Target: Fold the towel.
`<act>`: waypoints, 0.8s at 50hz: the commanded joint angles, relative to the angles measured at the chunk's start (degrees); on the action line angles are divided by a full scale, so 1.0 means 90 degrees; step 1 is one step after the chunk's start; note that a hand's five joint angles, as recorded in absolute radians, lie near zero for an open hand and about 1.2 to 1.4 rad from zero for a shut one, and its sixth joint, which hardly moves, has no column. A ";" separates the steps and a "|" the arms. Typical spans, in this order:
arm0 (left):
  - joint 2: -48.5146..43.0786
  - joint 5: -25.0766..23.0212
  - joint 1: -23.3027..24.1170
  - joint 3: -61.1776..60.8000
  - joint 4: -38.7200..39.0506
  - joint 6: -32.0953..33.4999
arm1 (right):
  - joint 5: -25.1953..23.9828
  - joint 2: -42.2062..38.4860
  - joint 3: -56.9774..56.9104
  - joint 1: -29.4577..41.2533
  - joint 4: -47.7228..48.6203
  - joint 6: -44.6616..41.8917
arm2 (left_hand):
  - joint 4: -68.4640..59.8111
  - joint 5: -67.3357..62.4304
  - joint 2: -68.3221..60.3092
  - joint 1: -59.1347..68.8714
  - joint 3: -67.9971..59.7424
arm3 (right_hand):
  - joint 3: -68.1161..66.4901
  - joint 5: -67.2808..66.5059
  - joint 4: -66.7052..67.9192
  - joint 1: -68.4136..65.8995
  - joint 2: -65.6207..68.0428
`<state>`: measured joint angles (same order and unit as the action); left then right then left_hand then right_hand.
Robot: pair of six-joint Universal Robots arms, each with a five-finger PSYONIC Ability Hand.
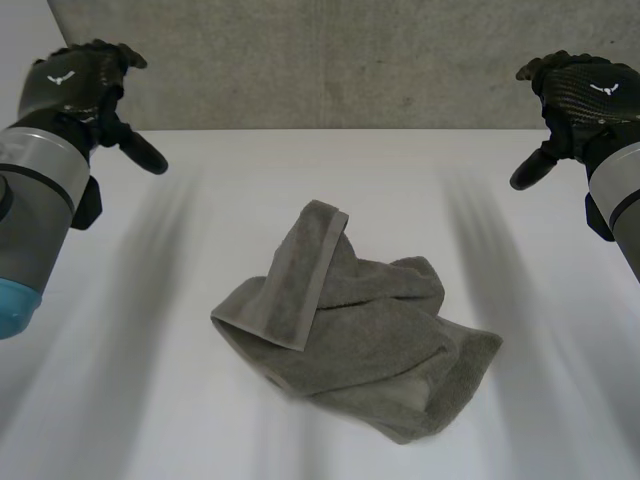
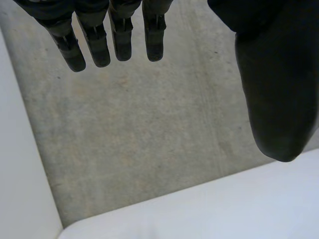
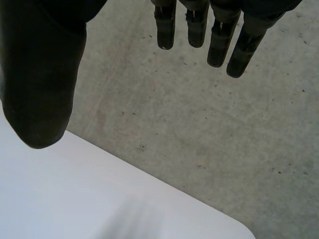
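towel: grey-green terry cloth towel (image 1: 350, 320), crumpled in a loose heap on the flat white table (image 1: 120, 400), about midway between the two arms; no fold made yet.
towel, near side: a thick, rounded bulge of doubled cloth; i cannot tell where a free corner lies in it.
towel, top layer: a long hemmed strip (image 1: 310, 275) lies thrown over the heap, from the towel's far end down to its left side, where one corner shows.
left hand: the black fingered left hand (image 1: 80, 80) hangs in the air beyond the towel and well off to its left, fingers straight and relaxed, thumb spread wide, holding nothing.
right hand: the black fingered right hand (image 1: 580, 95) hangs beyond the towel and well off to its right, just as wide and just as empty.
beyond the towel: a rough grey concrete wall (image 1: 330, 60) rises past the table's far edge.
risk, wrong grasp: a pinch into the heap would likely take several layers at once, so the cloth would lift as a lump rather than spread.
risk, uneven pull: one hand on the strip and the other on the bulge would probably twist the towel.
risk, folding too soon: folding before flattening would trap the creases.
risk, drag: a low pull could slide the whole heap away.
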<state>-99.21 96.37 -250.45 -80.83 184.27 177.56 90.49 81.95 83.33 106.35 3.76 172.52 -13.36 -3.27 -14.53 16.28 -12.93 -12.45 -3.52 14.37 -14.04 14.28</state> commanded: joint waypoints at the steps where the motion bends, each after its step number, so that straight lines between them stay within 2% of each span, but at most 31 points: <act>1: -0.0051 -0.0394 0.0035 0.0016 -0.0025 -0.0003 | 0.0102 -0.0014 0.0028 0.0000 0.0003 -0.0028 | 0.0374 0.0246 0.0386 -0.0580 0.0326 | 0.0272 0.0392 -0.0485 0.0449 -0.0475; 34: -0.0099 -0.0522 0.0035 0.0055 -0.0093 0.0046 | 0.0034 -0.0101 0.0018 -0.0069 -0.0056 -0.0077 | 0.0374 0.0228 0.0367 -0.0562 0.0326 | 0.0272 0.0392 -0.0485 0.0449 -0.0475; 37: -0.0080 -0.0620 0.0035 0.0035 -0.0103 0.0066 | -0.0025 -0.0092 0.0008 -0.0020 -0.0163 -0.0116 | 0.0374 0.0246 0.0386 -0.0580 0.0326 | 0.0272 0.0392 -0.0485 0.0449 -0.0475; 39: -0.0070 -0.0998 0.0045 -0.0023 -0.0113 0.0172 | -0.0336 -0.0053 -0.0001 0.0000 -0.0784 -0.0407 | 0.0374 0.0228 0.0367 -0.0562 0.0326 | 0.0272 0.0392 -0.0485 0.0449 -0.0475; 40: -0.0070 -0.1000 0.0045 -0.0023 -0.0113 0.0173 | -0.0338 -0.0053 -0.0001 0.0000 -0.0788 -0.0409 | 0.0374 0.0228 0.0367 -0.0562 0.0326 | 0.0272 0.0392 -0.0485 0.0449 -0.0475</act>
<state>-100.02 90.75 -250.12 -80.47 183.34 178.18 90.33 81.18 83.46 105.92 2.27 171.49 -13.36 -3.27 -14.53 16.28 -12.93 -12.45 -3.52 14.37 -14.04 14.29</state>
